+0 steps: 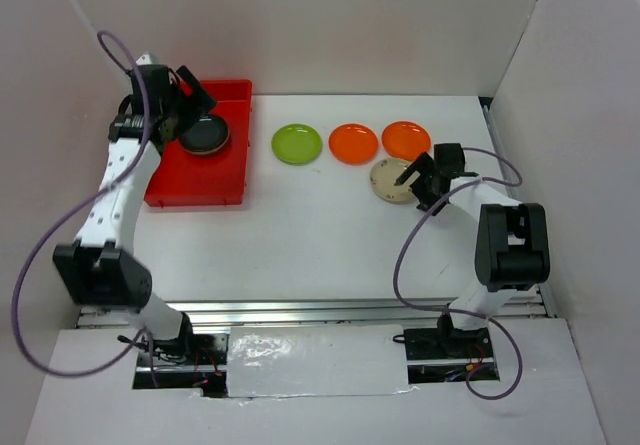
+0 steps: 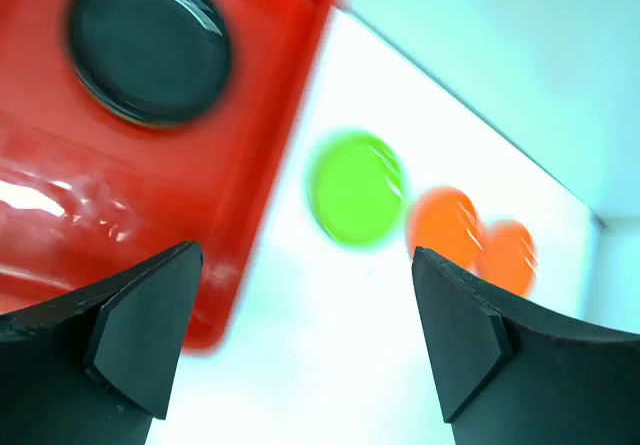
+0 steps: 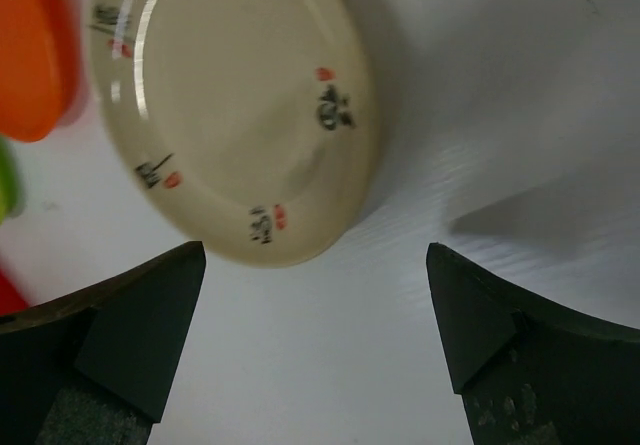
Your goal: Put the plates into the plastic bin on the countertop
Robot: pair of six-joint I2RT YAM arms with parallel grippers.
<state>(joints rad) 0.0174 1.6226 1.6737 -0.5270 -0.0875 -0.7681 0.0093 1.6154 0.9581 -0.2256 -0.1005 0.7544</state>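
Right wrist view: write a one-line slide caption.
Open right gripper poised above the white countertop, fingers spread just short of a cream patterned plate, an orange plate at far left.

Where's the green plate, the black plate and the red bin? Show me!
green plate [image 1: 297,144], top view, on its middle.
black plate [image 1: 206,137], top view, on its middle, inside the bin.
red bin [image 1: 196,187], top view, on its bare floor near the front.

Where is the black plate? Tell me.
In the top view, the black plate lies in the red bin at the far left, with the green plate to its right.
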